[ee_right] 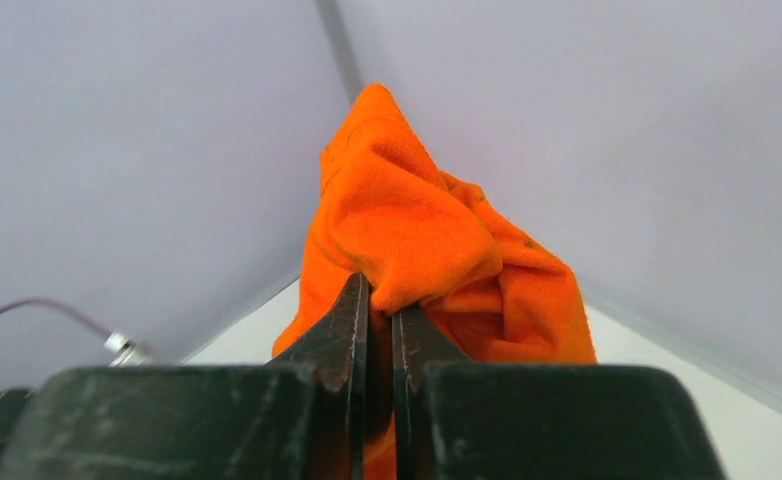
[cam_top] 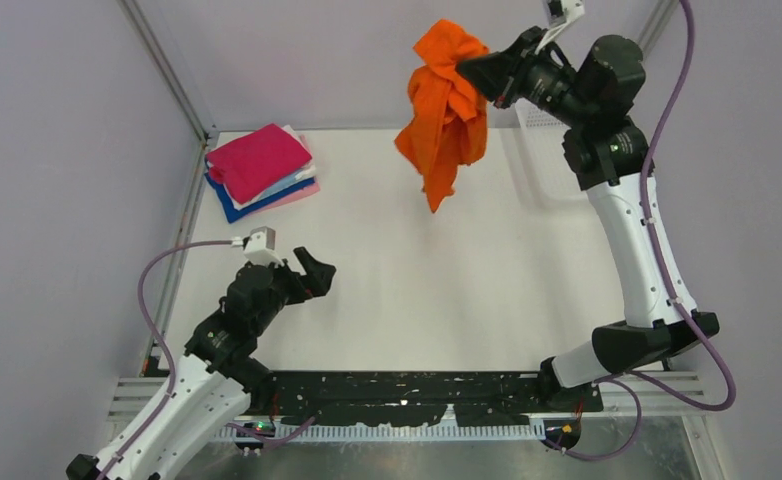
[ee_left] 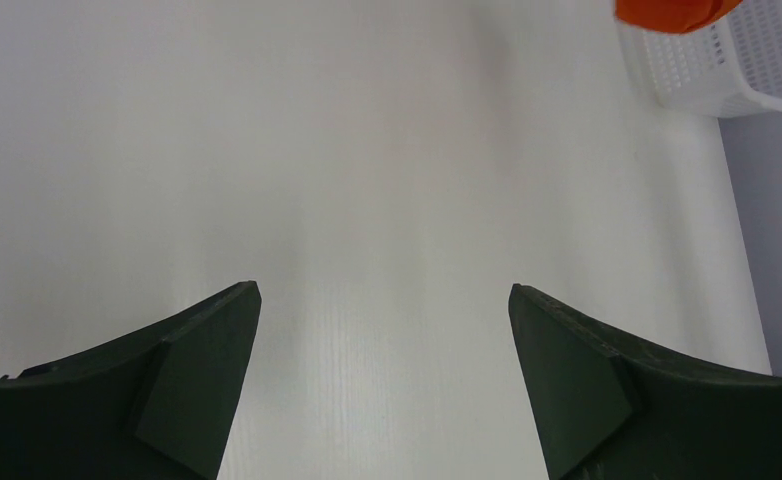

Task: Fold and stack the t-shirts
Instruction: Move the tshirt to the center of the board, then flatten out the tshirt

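Observation:
My right gripper point(cam_top: 477, 68) is shut on the bright orange t-shirt point(cam_top: 445, 110) and holds it high above the back of the table, the cloth hanging bunched below. In the right wrist view the jaws pinch a fold of the orange t-shirt point(ee_right: 417, 240) at my right gripper point(ee_right: 379, 300). A folded stack of t-shirts point(cam_top: 262, 168), magenta on top over white, light blue, pink and dark blue, lies at the back left. My left gripper point(cam_top: 317, 272) is open and empty, low over the white table point(ee_left: 367, 150), its left gripper jaws point(ee_left: 385, 300) wide apart.
A white plastic mesh basket point(ee_left: 727, 70) stands at the back right, mostly hidden behind the right arm in the top view point(cam_top: 535, 118). Grey walls and metal frame posts enclose the table. The arm bases sit on a black rail point(cam_top: 407, 395) at the near edge.

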Robot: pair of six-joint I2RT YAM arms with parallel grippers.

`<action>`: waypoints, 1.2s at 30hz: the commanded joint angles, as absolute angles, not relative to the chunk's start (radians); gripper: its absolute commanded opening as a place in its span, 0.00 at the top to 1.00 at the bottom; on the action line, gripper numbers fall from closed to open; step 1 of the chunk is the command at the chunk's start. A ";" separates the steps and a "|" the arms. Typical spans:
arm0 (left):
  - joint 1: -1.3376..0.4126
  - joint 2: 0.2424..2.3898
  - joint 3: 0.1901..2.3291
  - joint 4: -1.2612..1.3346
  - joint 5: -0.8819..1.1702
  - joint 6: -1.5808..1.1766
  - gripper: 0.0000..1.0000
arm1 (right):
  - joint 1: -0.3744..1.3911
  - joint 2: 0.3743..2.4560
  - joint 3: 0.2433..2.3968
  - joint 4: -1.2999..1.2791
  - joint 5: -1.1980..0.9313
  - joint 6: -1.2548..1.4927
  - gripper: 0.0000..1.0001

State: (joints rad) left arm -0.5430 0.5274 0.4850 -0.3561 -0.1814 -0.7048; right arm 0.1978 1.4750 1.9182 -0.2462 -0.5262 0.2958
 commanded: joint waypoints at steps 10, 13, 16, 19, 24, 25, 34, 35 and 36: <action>-0.543 0.360 0.440 -0.492 -0.261 -0.751 0.00 | 0.310 1.286 1.370 -0.122 -0.543 0.418 0.91; -0.544 0.371 0.437 -0.508 -0.253 -0.755 0.00 | 0.250 1.244 1.124 -0.132 -0.271 0.443 0.77; -0.545 0.398 0.436 -0.530 -0.233 -0.758 0.00 | 0.144 1.255 0.897 -0.182 -0.123 0.483 0.40; -0.544 0.440 0.422 -0.525 -0.182 -0.762 0.00 | 0.097 1.239 0.829 -0.279 0.115 0.469 0.06; -0.544 0.546 0.371 -0.440 -0.083 -0.774 0.00 | 0.108 1.124 0.800 -0.389 0.246 0.445 0.04; -0.545 0.577 0.368 -0.424 -0.079 -0.776 0.00 | 0.136 1.079 0.782 -0.401 0.251 0.441 0.05; -0.545 0.711 0.435 -0.399 -0.082 -0.756 0.00 | 0.684 0.998 0.721 -0.332 0.103 0.370 0.05; -0.545 0.711 0.432 -0.399 -0.085 -0.759 0.00 | 0.734 1.012 0.731 -0.328 0.082 0.349 0.05; -0.545 0.709 0.430 -0.400 -0.084 -0.758 0.00 | 0.816 1.046 0.764 -0.341 0.077 0.302 0.05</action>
